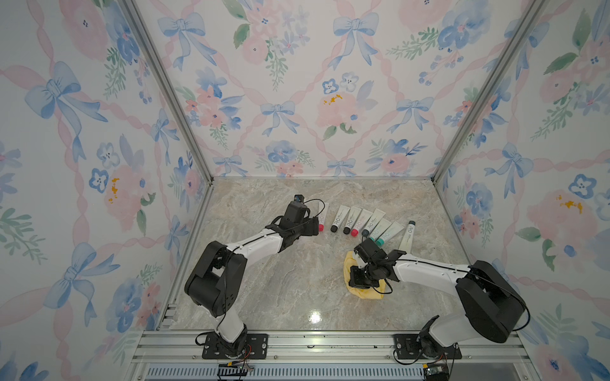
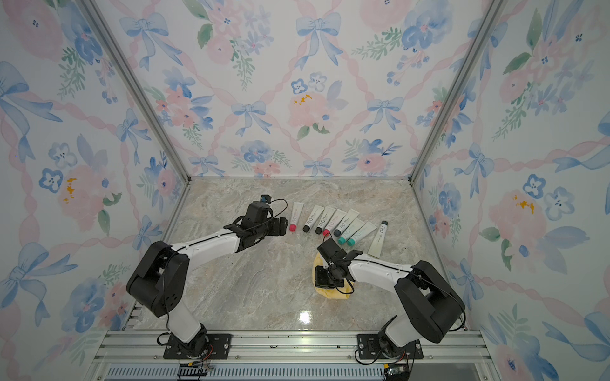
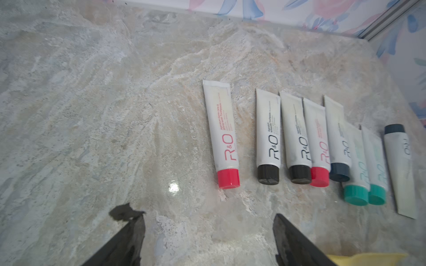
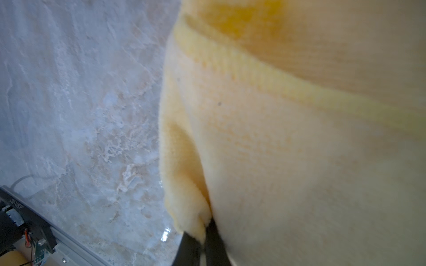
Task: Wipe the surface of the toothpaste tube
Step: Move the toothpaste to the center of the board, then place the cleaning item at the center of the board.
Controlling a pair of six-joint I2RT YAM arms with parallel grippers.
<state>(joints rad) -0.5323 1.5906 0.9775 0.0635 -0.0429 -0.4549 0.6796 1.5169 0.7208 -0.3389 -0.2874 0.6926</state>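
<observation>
Several white toothpaste tubes lie in a row on the marble top. The leftmost tube, with a red cap, lies flat by itself. My left gripper is open, with nothing between its fingers, just short of that cap and not touching it. My right gripper is shut on a fold of the yellow cloth. The cloth sits bunched on the marble under the right wrist, near the teal-capped tubes. The right fingertips are mostly hidden by the cloth.
To the right of the red-capped tube lie two black-capped tubes, a second red-capped one, a dark-blue-capped one and two teal-capped ones. A further tube lies cap-away at the far right. Patterned walls close three sides, and an aluminium rail runs along the front.
</observation>
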